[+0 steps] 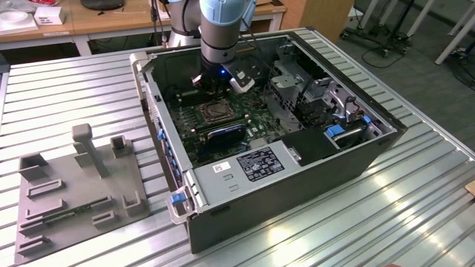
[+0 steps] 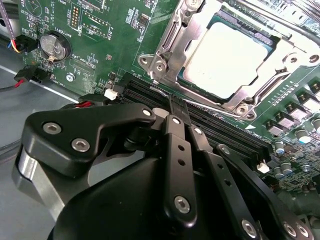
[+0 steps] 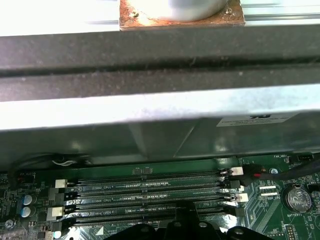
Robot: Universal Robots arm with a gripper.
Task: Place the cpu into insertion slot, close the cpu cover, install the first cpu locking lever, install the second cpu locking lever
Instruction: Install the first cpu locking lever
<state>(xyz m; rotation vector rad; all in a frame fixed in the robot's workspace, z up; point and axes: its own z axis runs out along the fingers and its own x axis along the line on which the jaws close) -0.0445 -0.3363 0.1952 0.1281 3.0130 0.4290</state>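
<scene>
The cpu [image 2: 227, 60], a pale silvery square, lies flat in the insertion slot [image 2: 156, 62] on the green motherboard. Lying down around its edges is the cpu cover [image 2: 172, 35], a silvery frame. A thin metal locking lever [image 2: 200, 101] runs along the socket edge facing the long black memory slots; whether it is latched I cannot tell. My black gripper [image 2: 176, 107] hovers over those memory slots, just beside the socket, fingers together and holding nothing. In the exterior view the gripper [image 1: 210, 92] reaches into the open computer case just behind the socket [image 1: 215, 113]. Its dark tips [image 3: 186, 214] also show in the first wrist view.
Several memory slots [image 3: 145, 192] lie under the gripper, with the case wall [image 3: 150, 115] close behind them. A coin battery [image 2: 54, 46] sits nearby. A blue-edged card [image 1: 226, 135] and the drive cage [image 1: 297, 89] crowd the case. A grey fixture [image 1: 82, 183] stands on the ribbed metal table [image 1: 386, 222].
</scene>
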